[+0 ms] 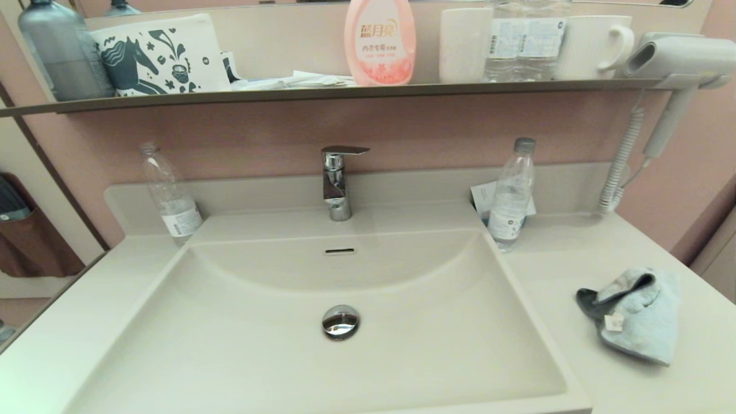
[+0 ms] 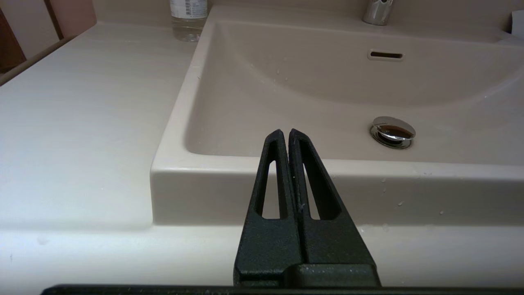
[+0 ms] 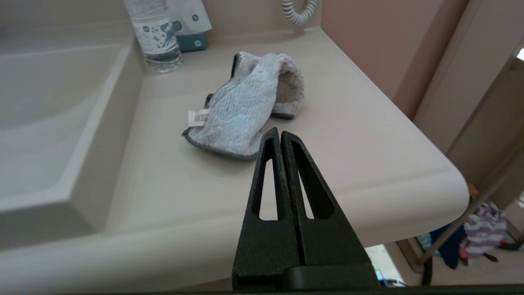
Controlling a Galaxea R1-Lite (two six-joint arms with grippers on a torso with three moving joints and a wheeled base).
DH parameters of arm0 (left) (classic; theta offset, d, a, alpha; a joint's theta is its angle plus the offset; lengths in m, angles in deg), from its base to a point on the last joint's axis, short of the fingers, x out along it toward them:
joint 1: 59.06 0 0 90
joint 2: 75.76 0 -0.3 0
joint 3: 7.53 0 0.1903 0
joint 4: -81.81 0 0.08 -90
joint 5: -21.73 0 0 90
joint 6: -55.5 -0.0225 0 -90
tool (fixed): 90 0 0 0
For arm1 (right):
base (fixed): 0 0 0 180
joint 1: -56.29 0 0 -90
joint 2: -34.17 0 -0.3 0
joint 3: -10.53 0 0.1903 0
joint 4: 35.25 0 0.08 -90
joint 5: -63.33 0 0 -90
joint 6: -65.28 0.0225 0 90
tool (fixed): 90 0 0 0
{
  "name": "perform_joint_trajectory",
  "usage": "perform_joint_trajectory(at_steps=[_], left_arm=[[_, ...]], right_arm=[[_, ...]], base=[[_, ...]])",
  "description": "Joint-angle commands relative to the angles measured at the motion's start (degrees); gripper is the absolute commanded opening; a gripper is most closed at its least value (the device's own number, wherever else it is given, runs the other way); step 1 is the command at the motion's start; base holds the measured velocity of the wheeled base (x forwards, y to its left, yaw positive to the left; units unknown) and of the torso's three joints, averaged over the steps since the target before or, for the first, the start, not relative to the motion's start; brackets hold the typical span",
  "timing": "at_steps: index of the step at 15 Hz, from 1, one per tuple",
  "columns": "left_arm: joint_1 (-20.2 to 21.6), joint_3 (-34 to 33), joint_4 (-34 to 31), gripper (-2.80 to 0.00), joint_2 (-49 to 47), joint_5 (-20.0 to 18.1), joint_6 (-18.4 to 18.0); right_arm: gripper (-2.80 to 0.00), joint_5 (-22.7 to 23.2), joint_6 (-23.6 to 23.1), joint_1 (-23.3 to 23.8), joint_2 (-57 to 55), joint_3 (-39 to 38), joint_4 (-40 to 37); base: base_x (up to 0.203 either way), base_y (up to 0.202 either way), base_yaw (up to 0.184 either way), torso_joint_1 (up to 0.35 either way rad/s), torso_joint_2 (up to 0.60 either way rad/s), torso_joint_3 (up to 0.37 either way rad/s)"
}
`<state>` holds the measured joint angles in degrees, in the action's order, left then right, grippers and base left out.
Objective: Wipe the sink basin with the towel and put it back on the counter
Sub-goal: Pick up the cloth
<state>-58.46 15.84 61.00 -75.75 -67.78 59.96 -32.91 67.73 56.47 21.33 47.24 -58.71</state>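
head view: the towel (image 1: 635, 313) lies crumpled on the counter (image 1: 552, 270) at the right of the frame, well apart from the sink basin (image 1: 241, 345); a water bottle (image 1: 509, 195) stands near the basin's upper right corner. left wrist view: the left gripper (image 2: 284, 133) hangs before the basin's front rim, fingers pressed together, empty. right wrist view: the right gripper (image 3: 278, 133), also closed and empty, points at the towel's near edge. reaching in closed would likely push the towel toward the bottle; open counter lies on the right, up to its rounded edge.
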Motion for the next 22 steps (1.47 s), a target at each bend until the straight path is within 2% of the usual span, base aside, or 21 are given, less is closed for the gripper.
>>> perform_joint_trajectory(at_steps=[1, 5, 8, 11, 12, 15, 17, 22], left_arm=[[0.02, 0.0, 0.08, -2.8, -0.1, 0.03, 0.02], [0.02, 0.0, 0.08, -2.8, -0.1, 0.03, 0.02], [0.02, 0.0, 0.08, -2.8, -0.1, 0.03, 0.02], [0.02, 0.0, 0.08, -2.8, -0.1, 0.03, 0.02], [0.02, 0.0, 0.08, -2.8, -0.1, 0.03, 0.02], [0.02, 0.0, 0.08, -2.8, -0.1, 0.03, 0.02], [0.02, 0.0, 0.08, -2.8, -0.1, 0.03, 0.02], [0.02, 0.0, 0.08, -2.8, -0.1, 0.03, 0.02]], right_arm=[[-2.8, -1.02, 0.15, -0.01, -10.56, 3.08, 0.15], [-2.8, -3.52, 3.87, 0.11, -34.27, 12.08, -0.53], [-2.8, -8.76, 5.91, -0.03, -54.82, 19.48, -1.74], [-2.8, -14.72, 7.06, -3.2, -69.62, 28.79, -3.67], [0.0, -17.04, 7.23, -5.26, -72.32, 31.92, -4.36], [0.0, -19.22, 6.6, -7.43, -75.55, 36.84, -6.02], [0.0, -19.08, 4.87, -7.22, -76.87, 37.19, -7.98], [0.0, -19.22, 4.58, -5.64, -82.92, 37.39, -8.26]], base=[[0.0, 0.0, 0.0, 0.0, 0.0, 0.0], [0.0, 0.0, 0.0, 0.0, 0.0, 0.0], [0.0, 0.0, 0.0, 0.0, 0.0, 0.0], [0.0, 0.0, 0.0, 0.0, 0.0, 0.0], [0.0, 0.0, 0.0, 0.0, 0.0, 0.0], [0.0, 0.0, 0.0, 0.0, 0.0, 0.0], [0.0, 0.0, 0.0, 0.0, 0.0, 0.0], [0.0, 0.0, 0.0, 0.0, 0.0, 0.0]])
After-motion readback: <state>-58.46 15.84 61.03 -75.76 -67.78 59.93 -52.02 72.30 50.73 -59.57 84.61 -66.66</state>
